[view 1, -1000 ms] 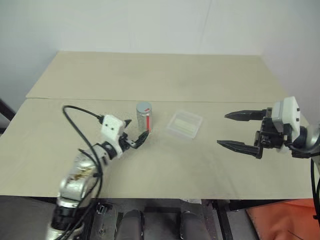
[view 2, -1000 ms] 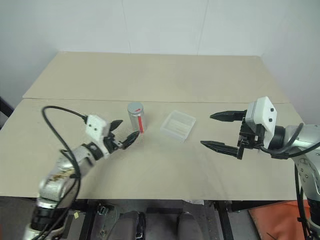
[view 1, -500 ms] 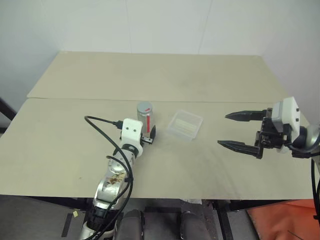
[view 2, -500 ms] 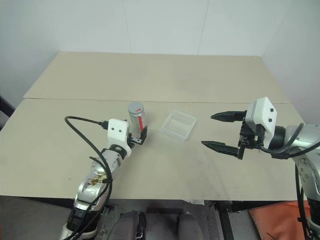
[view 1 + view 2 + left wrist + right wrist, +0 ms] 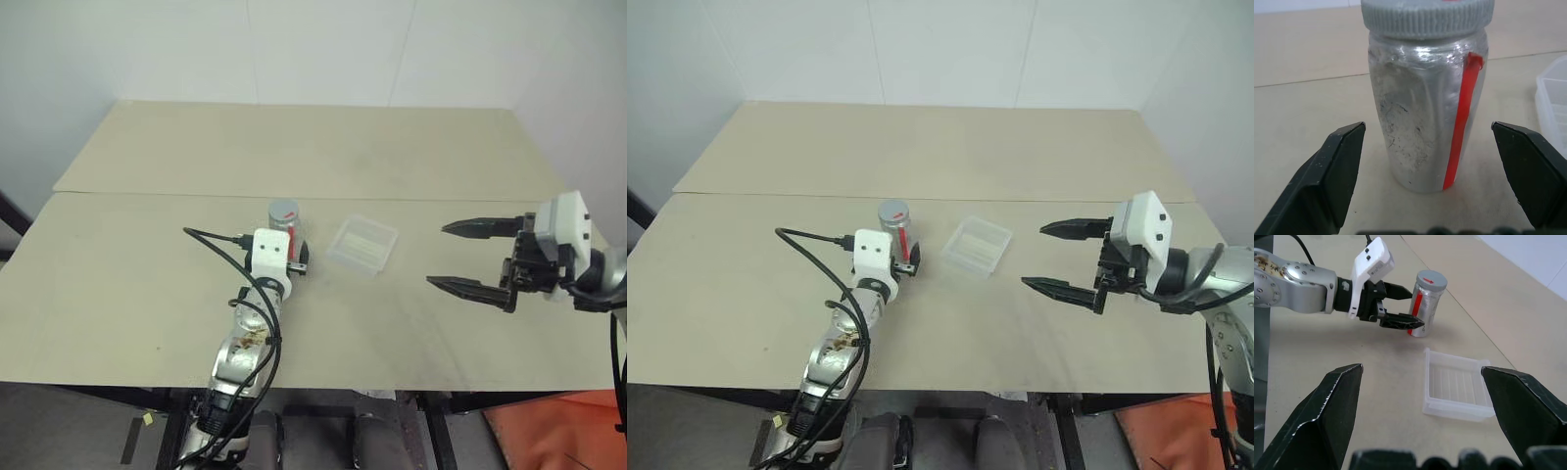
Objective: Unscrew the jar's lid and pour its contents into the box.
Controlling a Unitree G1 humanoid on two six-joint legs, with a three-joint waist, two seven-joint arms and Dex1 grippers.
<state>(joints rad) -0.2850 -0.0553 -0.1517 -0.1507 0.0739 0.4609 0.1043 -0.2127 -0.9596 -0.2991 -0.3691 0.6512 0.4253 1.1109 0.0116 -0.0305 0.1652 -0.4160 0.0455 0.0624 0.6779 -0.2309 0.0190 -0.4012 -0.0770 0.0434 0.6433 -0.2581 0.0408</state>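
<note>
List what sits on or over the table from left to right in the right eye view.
Left claw open around the jar → box → right claw, open.

One jar (image 5: 283,223) stands on the table (image 5: 294,147), centre of the frame, and one lid (image 5: 1427,17) sits on top of it. One red stripe (image 5: 1459,122) runs down its side. One clear box (image 5: 362,244) lies just right of centre. Two grippers are in play: the left gripper (image 5: 291,257) mid-frame, the right gripper (image 5: 460,255) at the right edge, two black fingers each. One black cable (image 5: 217,240) loops off the left wrist.
</note>
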